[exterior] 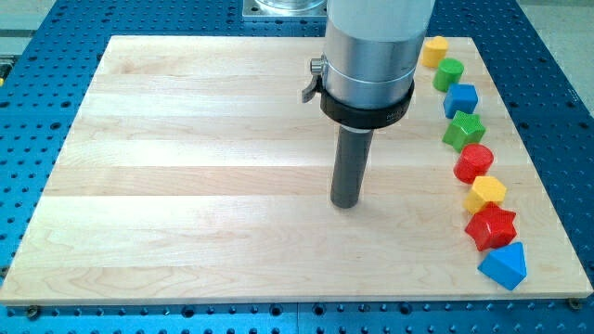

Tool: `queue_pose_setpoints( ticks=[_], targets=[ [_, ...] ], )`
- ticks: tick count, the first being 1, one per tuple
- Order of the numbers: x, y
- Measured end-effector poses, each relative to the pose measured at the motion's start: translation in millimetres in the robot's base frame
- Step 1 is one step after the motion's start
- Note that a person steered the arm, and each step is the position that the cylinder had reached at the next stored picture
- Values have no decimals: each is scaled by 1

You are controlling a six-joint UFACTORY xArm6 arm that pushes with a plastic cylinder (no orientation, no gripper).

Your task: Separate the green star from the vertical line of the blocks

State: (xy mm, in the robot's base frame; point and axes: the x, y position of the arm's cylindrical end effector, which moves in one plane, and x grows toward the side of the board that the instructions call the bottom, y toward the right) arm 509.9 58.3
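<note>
Sitting mid-board, my tip [346, 203] touched nothing and stood well left of the green star [462, 130], which was fourth from the top in the right-edge line, so probably staged for a push.

- Definitely a robotics lab bench, not anyone's home.
- The wooden board [186, 186] sits on a blue metal surface [46, 111] drilled with a regular grid of mounting holes, classic optical-breadboard style.
- A chunky silver machine arm [371, 46] hangs over it, ending in a dark rod.
- Small bright plastic blocks [474, 162] line the view's right, like test props.
</note>
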Motion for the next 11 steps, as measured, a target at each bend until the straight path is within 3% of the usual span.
queue_pose_setpoints(
  ticks=[2, 4, 5, 6, 8, 9, 11],
  targets=[
    [-10, 0],
    [-195, -13],
    [-273, 32],
    [-318, 66],
    [-306, 235],
    [-268, 285],
    [-95, 279]
  ],
)
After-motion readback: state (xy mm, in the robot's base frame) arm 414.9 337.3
